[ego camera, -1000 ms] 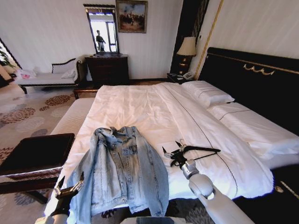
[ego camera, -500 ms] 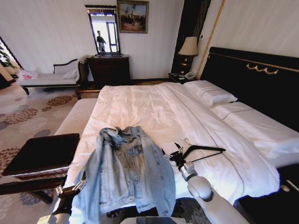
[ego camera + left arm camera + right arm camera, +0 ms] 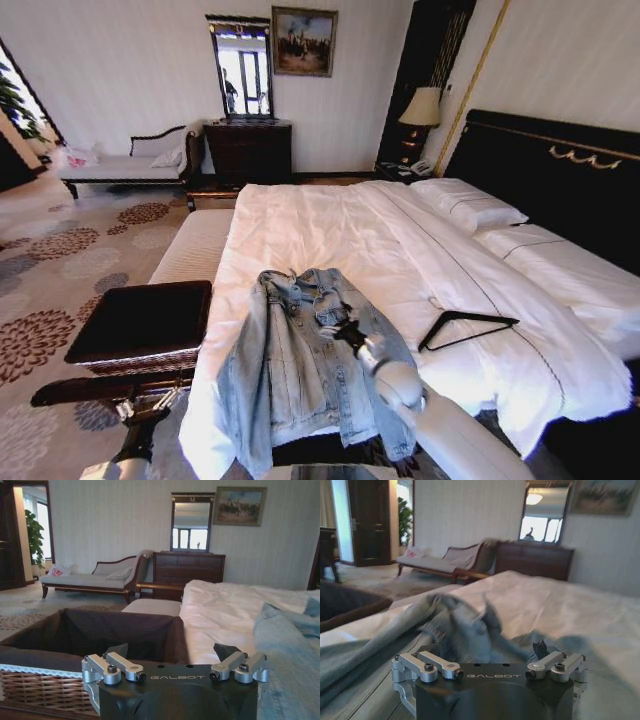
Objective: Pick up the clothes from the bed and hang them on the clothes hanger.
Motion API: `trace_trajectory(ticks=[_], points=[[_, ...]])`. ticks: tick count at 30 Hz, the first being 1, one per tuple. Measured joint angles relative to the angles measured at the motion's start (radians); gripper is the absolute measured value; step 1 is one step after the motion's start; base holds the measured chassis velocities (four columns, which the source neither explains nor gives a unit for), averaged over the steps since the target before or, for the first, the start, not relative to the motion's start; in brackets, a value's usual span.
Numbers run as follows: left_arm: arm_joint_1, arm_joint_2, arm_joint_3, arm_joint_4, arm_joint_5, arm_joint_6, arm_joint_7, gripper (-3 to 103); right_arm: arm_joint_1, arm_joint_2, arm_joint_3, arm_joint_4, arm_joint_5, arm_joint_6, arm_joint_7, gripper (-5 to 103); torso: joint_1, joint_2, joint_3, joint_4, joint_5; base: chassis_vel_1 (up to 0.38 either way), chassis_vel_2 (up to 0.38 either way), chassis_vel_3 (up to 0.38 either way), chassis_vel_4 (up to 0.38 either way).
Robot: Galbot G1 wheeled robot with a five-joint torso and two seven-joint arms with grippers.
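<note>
The light-blue faded denim jacket lies on the wide white-sheeted bed. The right gripper hovers released above it. The thin black triangular hanger lies beside. The left gripper hangs open by the bed's edge.

The right gripper sits low over the denim jacket, fingers spread apart above the crumpled cloth. White bed beyond, with a chaise, dresser and mirror at the wall.
</note>
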Motion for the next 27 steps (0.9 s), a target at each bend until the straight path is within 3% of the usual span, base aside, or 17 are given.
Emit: trace_trajectory(ticks=[5, 11, 17, 21, 27], points=[[-0.002, -0.012, 0.014, -0.001, 0.027, 0.001, 0.001, 96, 0.099, 0.057, -0.093, -0.116, 0.036, -0.010, 0.032, 100, 0.000, 0.000, 0.000, -0.0006, 0.0007, -0.048, -0.024, 0.027, -0.002], [-0.001, -0.030, 0.031, -0.009, 0.060, 0.005, 0.000, 97, 0.197, 0.196, -0.131, -0.289, 0.071, -0.011, 0.057, 100, 0.001, 0.000, 0.000, -0.0002, -0.0004, -0.025, -0.011, 0.014, 0.008], [-0.009, -0.025, 0.045, -0.012, 0.070, 0.015, -0.002, 98, 0.266, 0.283, -0.152, -0.420, -0.016, 0.008, 0.066, 100, 0.000, 0.000, 0.000, -0.0002, -0.0003, 0.000, 0.000, 0.000, 0.000], [-0.010, -0.025, 0.047, -0.019, 0.070, 0.017, -0.002, 93, 0.279, 0.294, -0.141, -0.453, -0.054, 0.015, 0.083, 100, 0.000, 0.000, 0.000, -0.0005, 0.0002, 0.000, 0.000, 0.000, 0.000], [-0.012, -0.027, 0.055, -0.011, 0.068, 0.017, -0.002, 100, 0.272, 0.263, -0.113, -0.465, -0.072, 0.012, 0.099, 100, 0.000, 0.000, 0.000, -0.0005, -0.0001, 0.000, 0.000, 0.000, 0.000]])
